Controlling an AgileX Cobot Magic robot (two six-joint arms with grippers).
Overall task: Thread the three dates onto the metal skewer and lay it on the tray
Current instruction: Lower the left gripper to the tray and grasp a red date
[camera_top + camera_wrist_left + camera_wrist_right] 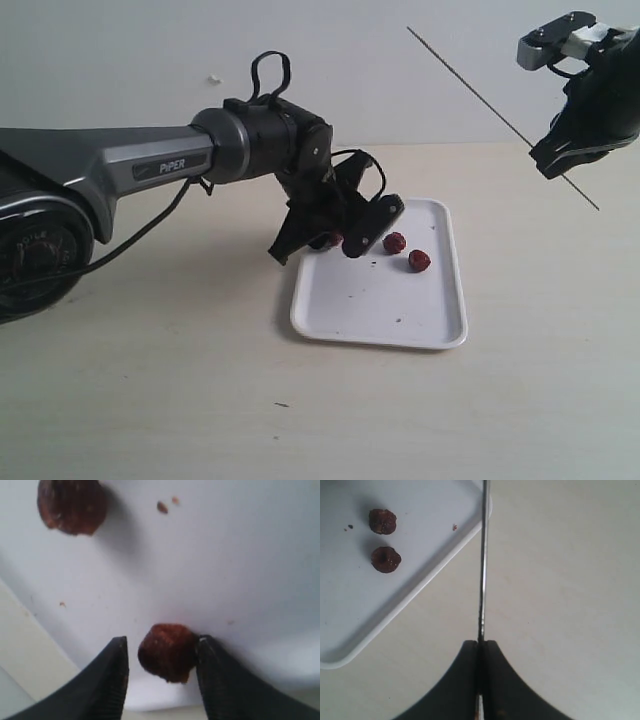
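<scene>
**Skewer's in the air, dates all on the tray**

Left gripper [318,250] has its fingers spread around a wrinkled dark red-brown date [167,652] on the flat white rectangular tray [340,305], only one finger touching it. Two more dates [395,242] [419,260] lie nearby. Right gripper [481,647] is pinched tight on the thin grey metal skewer [482,570], tilted, up beside the tray

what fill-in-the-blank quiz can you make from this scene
The right gripper, shut, holds the thin grey metal ____ in the air.
The left gripper stands open around ____ wrinkled red-brown date on the flat white rectangular tray.
____ more dates lie loose on that tray.
Missing: skewer; one; two.
</scene>
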